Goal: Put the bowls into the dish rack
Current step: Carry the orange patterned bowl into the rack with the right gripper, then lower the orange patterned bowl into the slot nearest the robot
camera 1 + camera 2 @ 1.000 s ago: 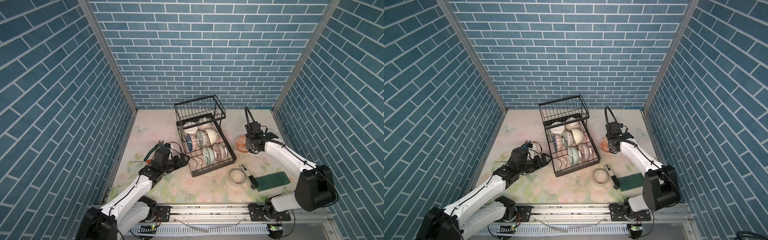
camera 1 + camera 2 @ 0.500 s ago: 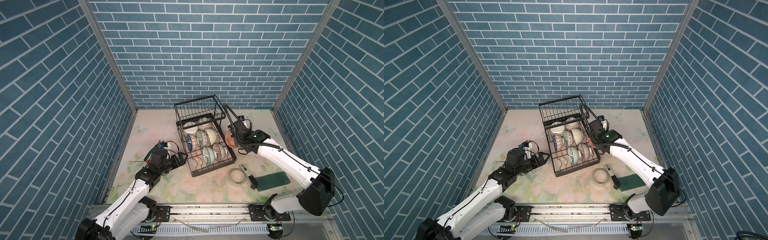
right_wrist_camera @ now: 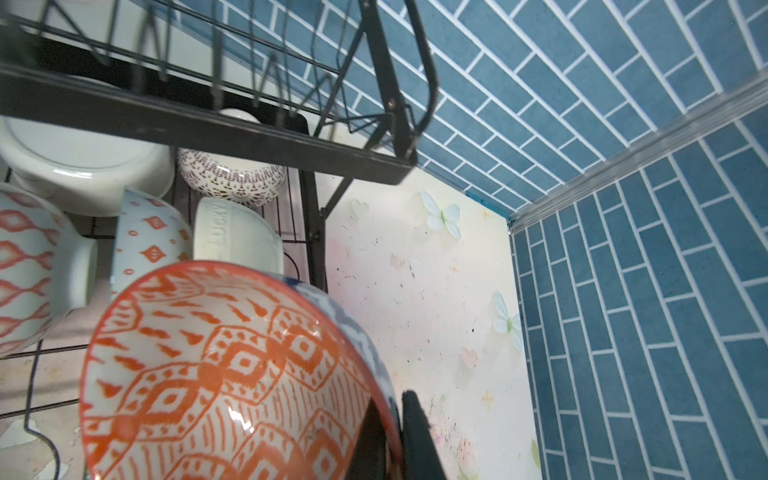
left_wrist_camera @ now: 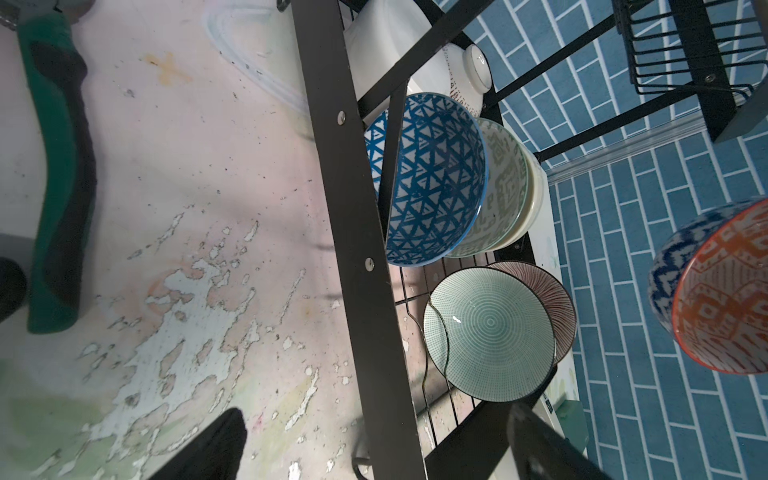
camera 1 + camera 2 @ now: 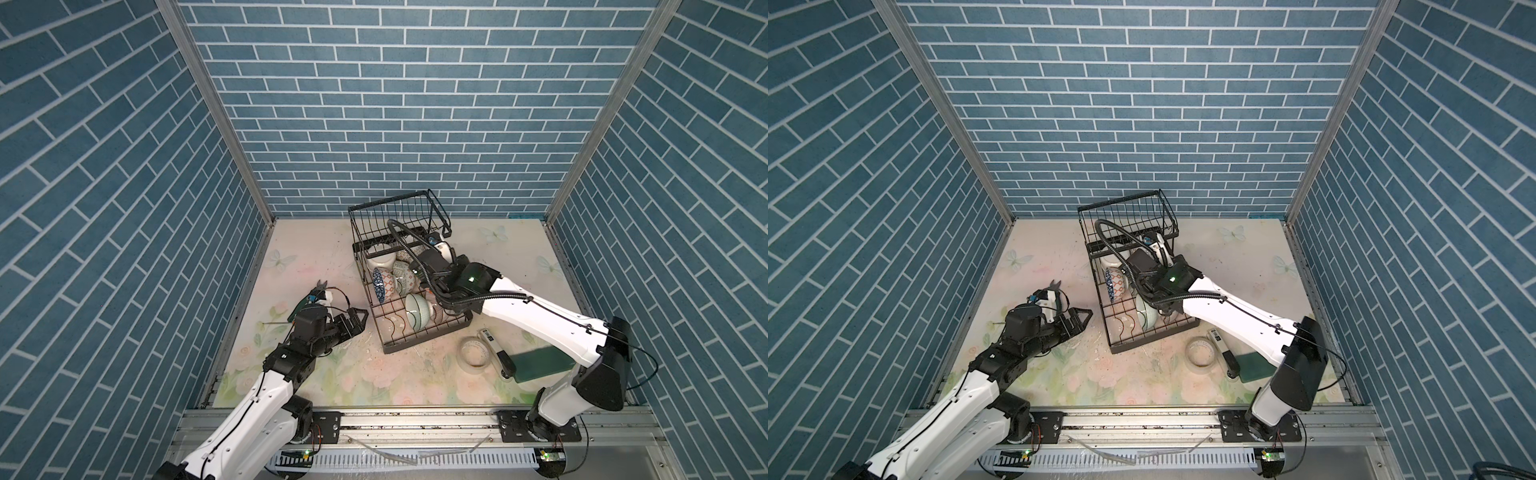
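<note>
The black wire dish rack (image 5: 428,337) (image 5: 1154,336) stands mid-table with several bowls on edge in its lower tray. My right gripper (image 3: 390,436) is shut on the rim of a blue-and-orange bowl (image 3: 224,374) and holds it over the tray's right side, near a cream bowl (image 3: 237,237). In both top views the arm's wrist hides that gripper. The held bowl (image 4: 723,291) also shows in the left wrist view, beyond a blue lattice bowl (image 4: 432,178) and a pale green bowl (image 4: 490,328). My left gripper (image 5: 359,320) (image 5: 1081,320) hangs open and empty, just left of the rack.
A translucent tape ring (image 5: 475,352), a black-handled tool (image 5: 496,349) and a dark green block (image 5: 540,363) lie in front of the rack on the right. Green-handled pliers (image 5: 309,297) lie behind my left gripper. Blue brick walls close three sides.
My right arm has swung left with the blue-and-orange bowl, from the table right of the rack to over the lower tray. The left gripper stays open and has hardly shifted.
</note>
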You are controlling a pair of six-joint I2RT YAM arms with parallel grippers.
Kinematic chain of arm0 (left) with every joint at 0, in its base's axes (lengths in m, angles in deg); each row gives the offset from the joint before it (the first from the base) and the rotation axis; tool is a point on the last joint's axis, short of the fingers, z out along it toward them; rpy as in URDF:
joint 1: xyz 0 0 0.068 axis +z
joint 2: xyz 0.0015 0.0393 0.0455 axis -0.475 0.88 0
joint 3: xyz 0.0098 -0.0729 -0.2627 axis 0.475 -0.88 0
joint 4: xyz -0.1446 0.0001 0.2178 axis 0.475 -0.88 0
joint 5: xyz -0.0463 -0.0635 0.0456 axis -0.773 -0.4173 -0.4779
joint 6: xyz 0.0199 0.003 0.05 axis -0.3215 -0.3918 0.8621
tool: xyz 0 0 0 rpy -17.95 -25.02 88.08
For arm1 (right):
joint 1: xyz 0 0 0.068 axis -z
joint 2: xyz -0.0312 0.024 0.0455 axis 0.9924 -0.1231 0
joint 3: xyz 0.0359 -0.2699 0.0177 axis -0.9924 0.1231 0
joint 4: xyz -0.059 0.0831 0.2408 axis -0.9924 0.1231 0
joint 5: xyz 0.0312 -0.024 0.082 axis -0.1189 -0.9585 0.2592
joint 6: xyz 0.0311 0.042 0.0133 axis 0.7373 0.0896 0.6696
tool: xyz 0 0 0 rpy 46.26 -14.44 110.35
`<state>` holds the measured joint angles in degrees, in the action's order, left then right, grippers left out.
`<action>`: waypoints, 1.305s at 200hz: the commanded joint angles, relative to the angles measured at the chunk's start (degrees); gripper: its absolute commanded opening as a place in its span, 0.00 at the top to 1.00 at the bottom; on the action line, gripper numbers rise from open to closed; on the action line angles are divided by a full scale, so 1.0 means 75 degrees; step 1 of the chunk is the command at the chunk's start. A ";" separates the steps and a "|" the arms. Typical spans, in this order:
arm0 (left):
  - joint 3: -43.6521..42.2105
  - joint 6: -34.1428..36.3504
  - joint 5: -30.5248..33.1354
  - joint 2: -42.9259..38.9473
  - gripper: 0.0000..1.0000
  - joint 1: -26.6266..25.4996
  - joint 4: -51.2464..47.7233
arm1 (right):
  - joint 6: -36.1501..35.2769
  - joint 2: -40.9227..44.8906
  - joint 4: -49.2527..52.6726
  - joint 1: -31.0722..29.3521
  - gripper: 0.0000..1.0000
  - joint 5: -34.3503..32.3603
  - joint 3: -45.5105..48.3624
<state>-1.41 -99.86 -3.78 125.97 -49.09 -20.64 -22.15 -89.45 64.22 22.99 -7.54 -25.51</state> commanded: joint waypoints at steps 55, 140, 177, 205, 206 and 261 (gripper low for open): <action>-0.0111 0.0000 0.0152 -0.0639 0.00 0.0331 -0.0703 | -0.0621 -0.1389 0.0068 -0.0950 1.00 -0.0756 -0.1331; -0.0066 0.0162 0.0119 -0.1360 0.00 0.0942 -0.1481 | -0.0351 -0.2286 0.0412 -0.1551 1.00 -0.0620 -0.1871; -0.0071 0.0159 0.0003 -0.1466 0.00 0.1198 -0.1598 | 0.0191 -0.2615 0.0884 -0.1685 1.00 -0.0550 -0.1957; -0.0042 0.0225 -0.0054 -0.1518 0.00 0.1333 -0.1707 | 0.0565 -0.2833 0.1134 -0.1801 1.00 -0.0526 -0.1910; -0.0041 0.0221 -0.0056 -0.1519 0.00 0.1340 -0.1708 | 0.0578 -0.2843 0.1143 -0.1803 1.00 -0.0530 -0.1915; -0.0007 0.0291 -0.0069 -0.1522 0.00 0.1416 -0.1803 | 0.1335 -0.3304 0.1706 -0.1933 1.00 -0.0695 -0.1924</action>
<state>-1.56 -98.92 -3.87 115.04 -39.04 -32.93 -18.39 -113.04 73.16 8.96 -9.96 -37.29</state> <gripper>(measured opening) 0.996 0.079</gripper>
